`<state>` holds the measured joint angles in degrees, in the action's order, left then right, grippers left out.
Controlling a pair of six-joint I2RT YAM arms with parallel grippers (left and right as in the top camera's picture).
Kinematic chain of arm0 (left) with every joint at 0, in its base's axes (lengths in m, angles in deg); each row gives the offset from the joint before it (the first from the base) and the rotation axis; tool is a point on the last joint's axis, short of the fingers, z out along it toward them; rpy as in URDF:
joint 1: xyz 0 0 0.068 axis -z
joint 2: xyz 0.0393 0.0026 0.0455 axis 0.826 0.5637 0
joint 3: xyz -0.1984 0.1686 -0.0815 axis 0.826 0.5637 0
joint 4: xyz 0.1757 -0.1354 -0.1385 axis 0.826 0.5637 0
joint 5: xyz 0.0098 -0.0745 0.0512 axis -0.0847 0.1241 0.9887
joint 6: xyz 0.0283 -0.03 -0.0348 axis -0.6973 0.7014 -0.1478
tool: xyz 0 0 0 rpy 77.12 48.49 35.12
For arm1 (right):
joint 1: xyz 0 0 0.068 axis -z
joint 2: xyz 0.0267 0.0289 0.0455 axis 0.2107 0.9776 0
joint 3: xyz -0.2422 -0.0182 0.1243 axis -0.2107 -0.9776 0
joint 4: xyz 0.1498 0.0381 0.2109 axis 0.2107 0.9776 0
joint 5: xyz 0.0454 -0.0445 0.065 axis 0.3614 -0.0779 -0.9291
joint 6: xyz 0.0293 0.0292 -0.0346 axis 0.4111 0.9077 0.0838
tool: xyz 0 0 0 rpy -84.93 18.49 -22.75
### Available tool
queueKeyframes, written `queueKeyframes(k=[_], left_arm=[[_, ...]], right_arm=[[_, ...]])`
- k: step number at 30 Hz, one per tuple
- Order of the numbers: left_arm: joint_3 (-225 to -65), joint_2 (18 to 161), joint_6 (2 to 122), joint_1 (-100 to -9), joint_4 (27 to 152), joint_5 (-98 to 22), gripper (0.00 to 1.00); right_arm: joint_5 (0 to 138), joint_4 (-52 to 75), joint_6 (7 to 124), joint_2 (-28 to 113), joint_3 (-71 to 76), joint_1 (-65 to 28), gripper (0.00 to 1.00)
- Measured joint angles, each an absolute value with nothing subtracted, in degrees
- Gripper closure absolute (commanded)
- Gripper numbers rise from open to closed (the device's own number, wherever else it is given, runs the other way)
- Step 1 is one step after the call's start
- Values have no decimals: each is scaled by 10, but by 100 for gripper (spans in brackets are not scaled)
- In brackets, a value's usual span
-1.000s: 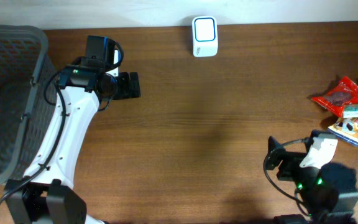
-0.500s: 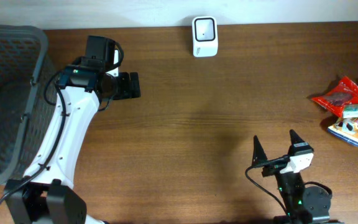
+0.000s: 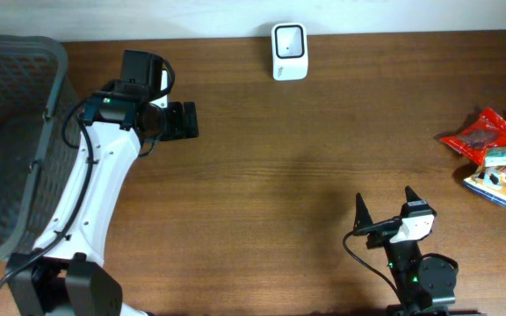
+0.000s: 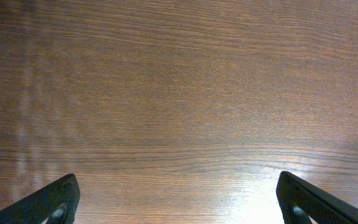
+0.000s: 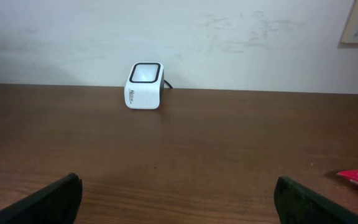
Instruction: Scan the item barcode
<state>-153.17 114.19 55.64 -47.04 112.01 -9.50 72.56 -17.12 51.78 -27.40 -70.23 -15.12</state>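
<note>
Your snack packets (image 3: 496,162) lie piled at the right edge of the overhead frame, well apart from the scanner (image 3: 289,39) at top centre. The red packet (image 3: 477,139) looks light, crinkly and slippery, so pinch a flat sealed edge. Its barcode is probably underneath. The right gripper (image 3: 385,197) and the left gripper (image 3: 189,120) both have jaws wide apart, holding nothing.

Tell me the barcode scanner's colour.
The scanner is white with a black-rimmed window; the right wrist view shows it best.
</note>
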Motion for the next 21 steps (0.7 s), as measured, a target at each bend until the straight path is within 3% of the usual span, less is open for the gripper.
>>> queueKeyframes(k=[21], left_arm=[[-1532, 1142, 557, -470, 1121, -95, 1]], right_arm=[[745, -169, 518, -274, -702, -151, 2]])
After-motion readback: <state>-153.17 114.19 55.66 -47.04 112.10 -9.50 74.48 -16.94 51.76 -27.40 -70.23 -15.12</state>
